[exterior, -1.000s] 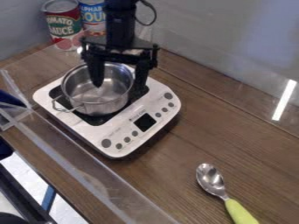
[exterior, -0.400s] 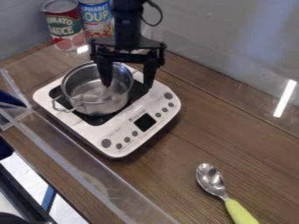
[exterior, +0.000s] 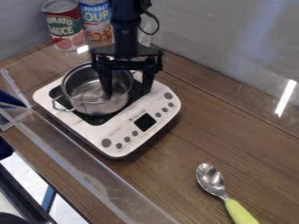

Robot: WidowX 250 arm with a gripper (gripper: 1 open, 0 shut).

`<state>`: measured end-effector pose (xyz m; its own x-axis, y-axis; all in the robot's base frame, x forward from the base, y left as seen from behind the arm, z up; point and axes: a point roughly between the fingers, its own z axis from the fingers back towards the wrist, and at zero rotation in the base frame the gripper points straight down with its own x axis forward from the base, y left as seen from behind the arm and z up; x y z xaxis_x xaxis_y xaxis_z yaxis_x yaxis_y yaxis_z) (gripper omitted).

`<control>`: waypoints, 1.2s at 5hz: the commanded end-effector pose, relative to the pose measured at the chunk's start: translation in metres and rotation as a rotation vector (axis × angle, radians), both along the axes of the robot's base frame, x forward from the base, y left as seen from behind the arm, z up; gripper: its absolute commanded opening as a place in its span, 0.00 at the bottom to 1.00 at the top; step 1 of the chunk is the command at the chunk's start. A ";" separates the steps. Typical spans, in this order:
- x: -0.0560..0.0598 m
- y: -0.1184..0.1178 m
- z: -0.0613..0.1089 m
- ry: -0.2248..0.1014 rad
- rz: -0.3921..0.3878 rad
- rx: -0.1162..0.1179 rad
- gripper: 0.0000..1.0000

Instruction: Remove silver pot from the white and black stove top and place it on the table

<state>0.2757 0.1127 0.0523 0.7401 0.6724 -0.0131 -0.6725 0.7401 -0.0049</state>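
The task is at its beginning: the silver pot (exterior: 93, 90) stands on the black plate of the stove top (exterior: 146, 122), which lies on the table (exterior: 222, 114), so nothing is removed yet. The gripper (exterior: 126, 80) hangs over the right part of the pot, pointing straight down, and its fingers (exterior: 149, 83) are spread wide with nothing between them; one finger seems to be inside the pot near its right wall and the other outside, over the stove top, so I judge that it prepares to take the rim. Whether a finger already touches the pot, I cannot tell. What is left is everything: to close on the rim, to lift the pot, to carry it off the stove top and to set it on the bare wood. Compared with the picture of one second ago, the gripper has come lower, while the fingers have stayed equally wide and the pot has not moved.
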 end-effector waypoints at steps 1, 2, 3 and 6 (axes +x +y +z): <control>0.001 0.009 -0.005 -0.004 0.053 0.006 0.00; 0.001 0.008 -0.007 -0.002 0.052 0.005 0.00; 0.001 0.003 -0.007 -0.001 0.049 -0.001 0.00; 0.030 -0.055 0.020 -0.047 -0.084 -0.059 0.00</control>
